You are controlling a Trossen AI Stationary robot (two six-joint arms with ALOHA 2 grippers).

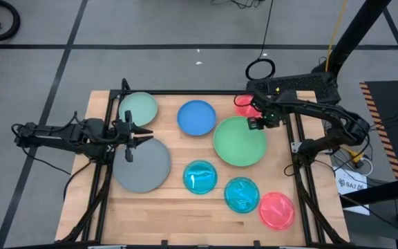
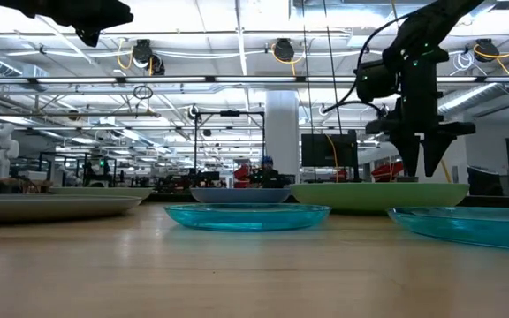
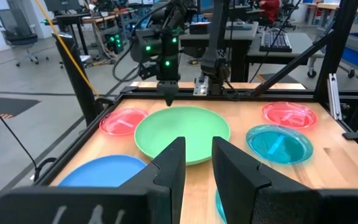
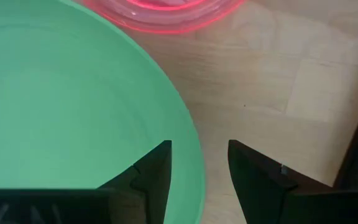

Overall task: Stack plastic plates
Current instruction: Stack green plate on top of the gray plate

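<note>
Overhead, eight round plates lie flat and unstacked on the wooden bench; being circular, none has a long axis or heading, and no lettering can be read on any of them. A white tag at the frame's lower right, off the bench, carries print too small to make out. Upper row, from the left: pale green plate, blue plate, and a pink plate partly hidden under the right arm. The large green plate sits right of centre; the large grey plate lies at lower left. Two translucent cyan plates and a second pink plate run toward the lower right. The right hand, fingers parted and grasping nothing, straddles the large green plate's upper-right rim. The left hand, fingers slightly apart and empty, hovers between the pale green and grey plates.
</note>
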